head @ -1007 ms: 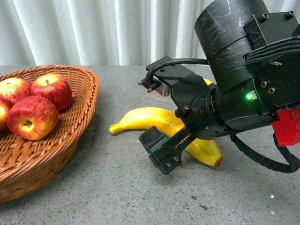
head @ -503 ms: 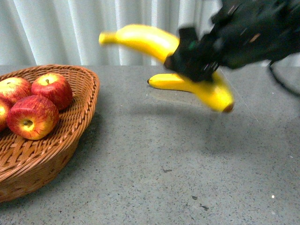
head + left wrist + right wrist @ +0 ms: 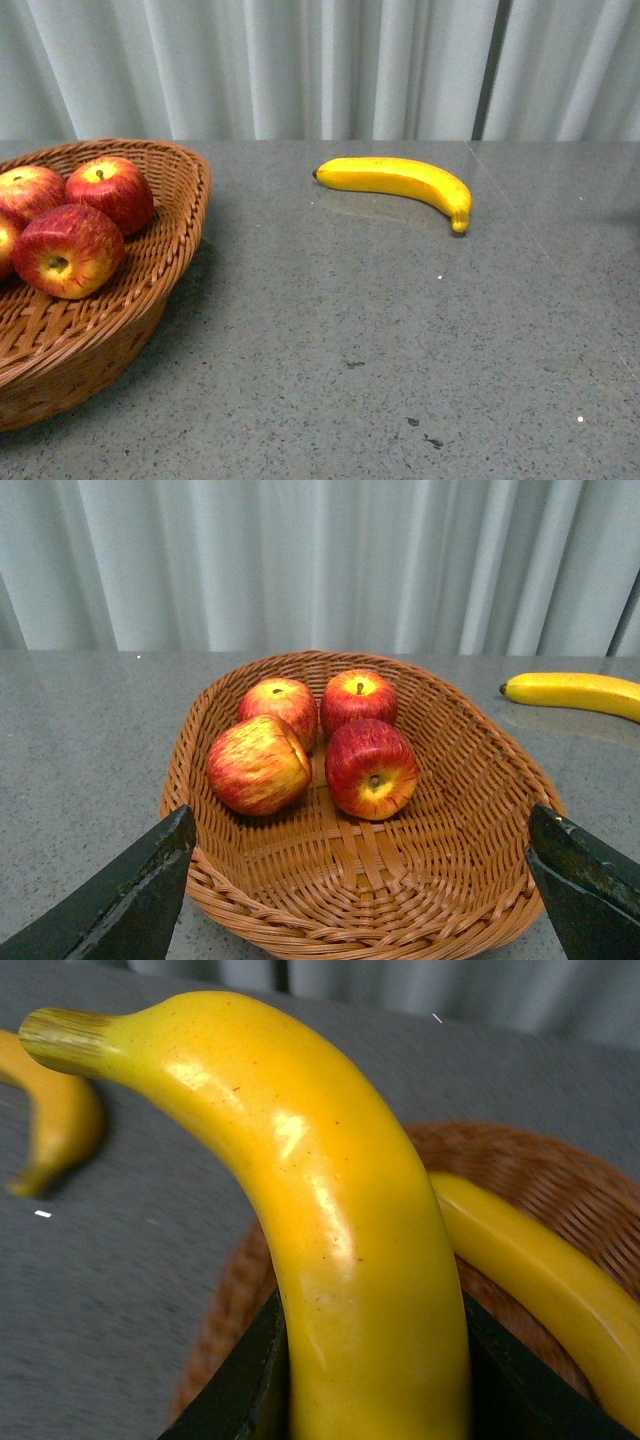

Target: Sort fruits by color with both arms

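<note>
Half a second earlier the right arm swept, blurred, over the grey speckled bench point(image 3: 350, 340) with a banana. Now arm and load have left the front view, and one glossy yellow banana point(image 3: 395, 180) lies alone and unmoved at the far side of the bench. Its long axis runs across the bench, with the dark tip toward the brown woven wicker basket point(image 3: 185, 220) and the other end curling toward the camera. It is well apart from that basket, where the red, yellow-streaked apples point(image 3: 70, 250) sit bunched together.

The right claw point(image 3: 380, 1400) is clamped on the carried yellow banana point(image 3: 340, 1230), with dark fingers point(image 3: 240, 1385) pressing both sides. Its long axis reaches away from the claw, arching to a brown cut stem point(image 3: 55, 1035). Behind it a third banana point(image 3: 530, 1260) lies in a second wicker basket point(image 3: 500, 1160). The left claw point(image 3: 360, 820) is spread wide and empty before the apple basket.
</note>
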`<action>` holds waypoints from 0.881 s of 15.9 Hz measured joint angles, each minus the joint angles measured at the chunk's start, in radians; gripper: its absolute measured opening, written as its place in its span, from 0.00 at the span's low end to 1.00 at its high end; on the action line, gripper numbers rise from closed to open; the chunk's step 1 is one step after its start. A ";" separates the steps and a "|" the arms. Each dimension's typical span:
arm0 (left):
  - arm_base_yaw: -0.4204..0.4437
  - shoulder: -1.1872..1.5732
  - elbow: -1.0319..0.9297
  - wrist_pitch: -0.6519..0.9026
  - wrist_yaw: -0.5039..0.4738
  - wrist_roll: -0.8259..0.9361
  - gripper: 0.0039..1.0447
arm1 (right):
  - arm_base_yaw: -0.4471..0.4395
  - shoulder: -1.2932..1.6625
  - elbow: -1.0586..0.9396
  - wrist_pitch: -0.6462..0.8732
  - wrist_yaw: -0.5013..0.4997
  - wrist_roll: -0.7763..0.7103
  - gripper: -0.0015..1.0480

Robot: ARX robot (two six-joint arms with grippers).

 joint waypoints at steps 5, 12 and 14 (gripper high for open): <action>0.000 0.000 0.000 0.000 0.000 0.000 0.94 | -0.060 0.067 0.039 -0.037 0.031 -0.019 0.66; 0.000 0.000 0.000 0.000 0.000 0.000 0.94 | 0.216 -0.003 0.120 0.084 -0.048 0.090 0.94; 0.000 0.000 0.000 0.000 0.000 0.000 0.94 | 0.356 0.026 0.127 0.129 -0.074 0.102 0.94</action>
